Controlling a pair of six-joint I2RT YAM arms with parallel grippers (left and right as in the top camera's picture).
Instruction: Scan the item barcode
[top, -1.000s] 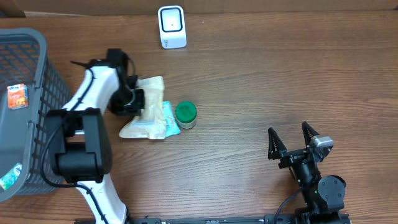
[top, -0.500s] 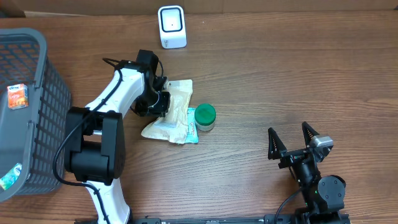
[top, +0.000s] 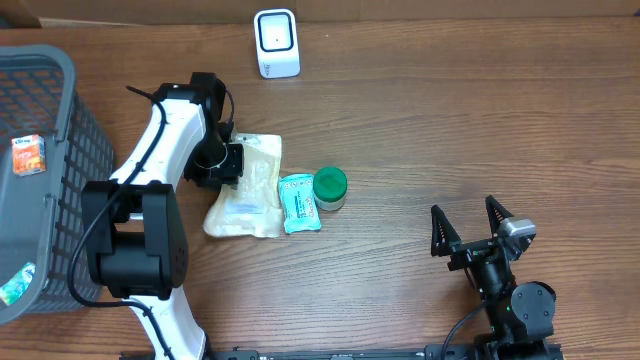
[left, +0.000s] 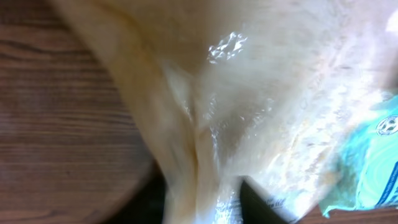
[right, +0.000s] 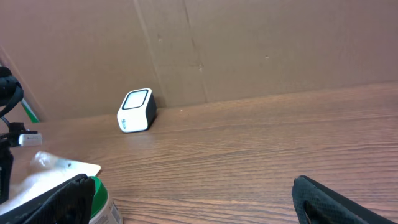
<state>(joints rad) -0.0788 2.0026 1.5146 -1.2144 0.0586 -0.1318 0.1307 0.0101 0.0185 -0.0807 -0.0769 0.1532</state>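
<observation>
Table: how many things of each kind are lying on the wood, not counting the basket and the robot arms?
white barcode scanner: 1
cream plastic bag: 1
teal packet: 1
green-lidded jar: 1
total: 4

Table (top: 450, 130) — brown wood grain, smooth, low sheen. Bag (left: 249, 93) — thin clear plastic film, crinkled, glossy highlights, pale grainy contents. Teal packet (top: 300, 203): shiny printed wrapper. Green lid (top: 329, 183): smooth plastic. Scanner (top: 276, 42): white glossy plastic. Basket (top: 45, 60): grey matt plastic mesh. Back wall (right: 249, 43): matt cardboard.
</observation>
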